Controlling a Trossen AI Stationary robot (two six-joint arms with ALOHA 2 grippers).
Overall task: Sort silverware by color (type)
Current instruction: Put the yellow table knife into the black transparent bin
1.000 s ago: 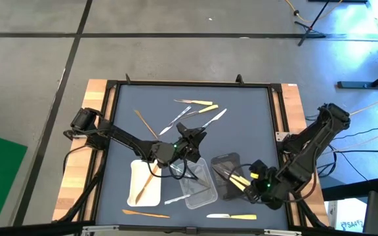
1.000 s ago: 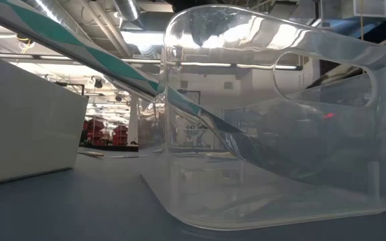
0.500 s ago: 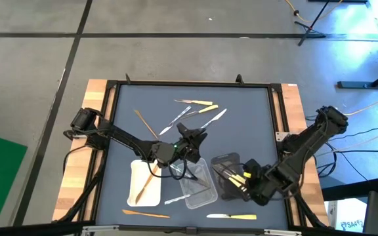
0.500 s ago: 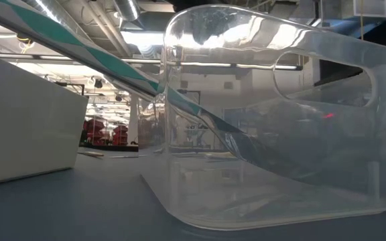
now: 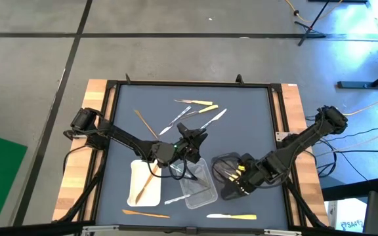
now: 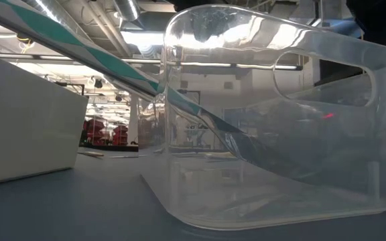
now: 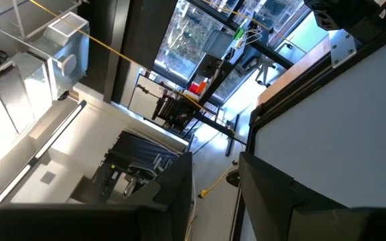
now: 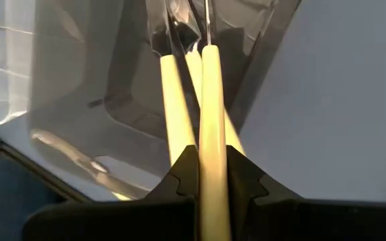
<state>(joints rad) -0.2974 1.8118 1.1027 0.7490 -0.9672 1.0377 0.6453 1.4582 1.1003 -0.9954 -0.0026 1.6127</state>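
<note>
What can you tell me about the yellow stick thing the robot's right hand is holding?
The yellow utensil is a pale cream, smooth, plastic-looking piece with a long rounded handle. The right gripper is shut on that handle, one dark finger on each side. It points toward the dark tray, just above two more cream handles already lying there. Its far end looks clear or silvery, but I cannot tell if it is a fork, knife or spoon.

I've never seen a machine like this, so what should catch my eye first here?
Probably the right gripper, shut on a pale yellow utensil and holding it over the dark tray at the table's near right. Beside it stand a clear tray and a white tray, with more utensils scattered farther back.
</note>
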